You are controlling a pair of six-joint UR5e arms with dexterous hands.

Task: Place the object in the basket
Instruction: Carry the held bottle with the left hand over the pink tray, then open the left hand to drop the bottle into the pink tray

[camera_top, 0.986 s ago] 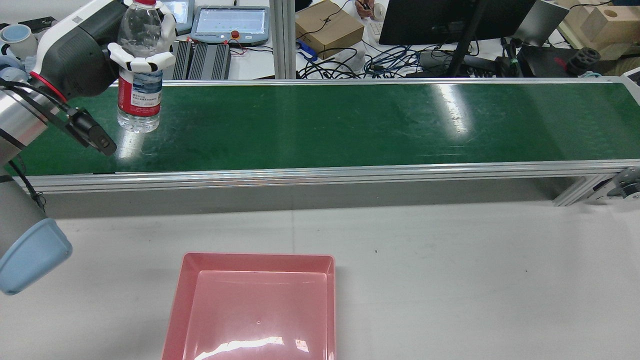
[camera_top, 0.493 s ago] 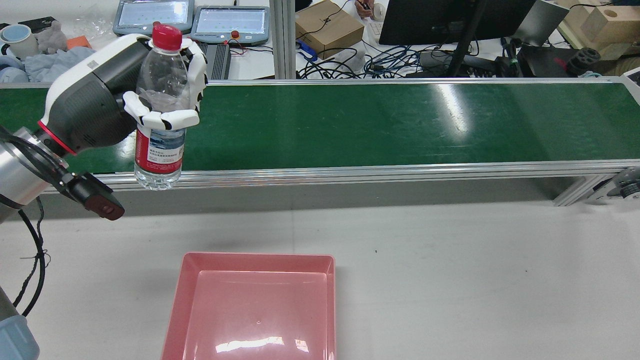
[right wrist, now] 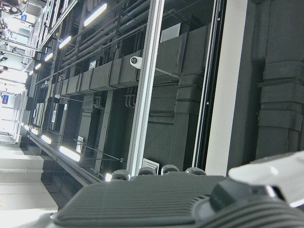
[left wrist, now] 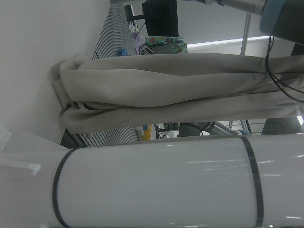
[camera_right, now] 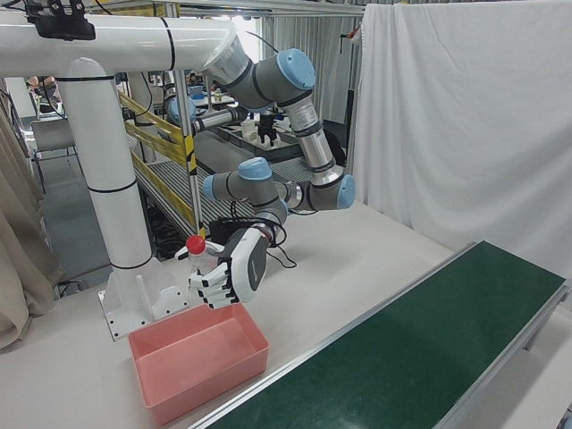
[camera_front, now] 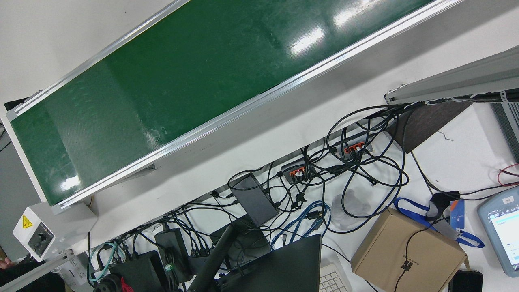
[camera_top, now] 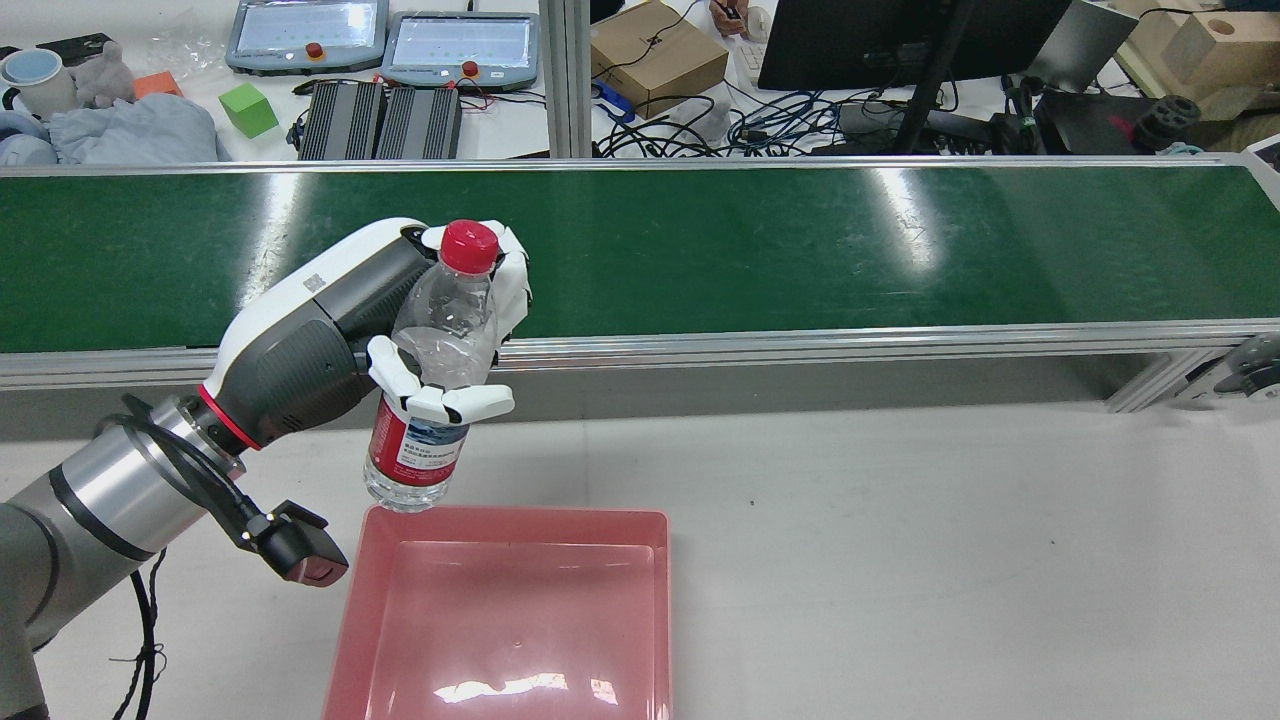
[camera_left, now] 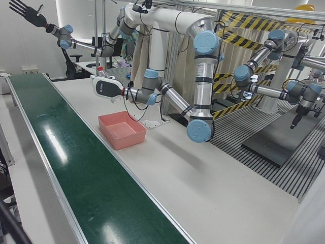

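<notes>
so the left hand [camera_top: 440, 330] has its fingers [camera_top: 450, 403] wrapped round the middle of the water bottle [camera_top: 432, 380], gripping it above the label, red cap up and the body tilted only a little. makes sense to grab it mid-body like that, since the bottom end stays free to go down first. the bottle is in the air right over the far rim of the pink basket [camera_top: 515, 515], base just about level with the rim in the rear view, not inside yet i'd say. the right-front view shows the same thing: bottle [camera_right: 198, 261] hanging above the back corner of the basket [camera_right: 198, 357], which sits on the white counter [camera_top: 900, 560] beside the green conveyor [camera_top: 760, 240].

the right hand [camera_left: 26, 11] is parked way up high and out of the way, fingers spread, holding nothing.

my guess is it needs to come a bit further over the basket before letting go, otherwise the bottle could clip the rim and tip out.
</notes>
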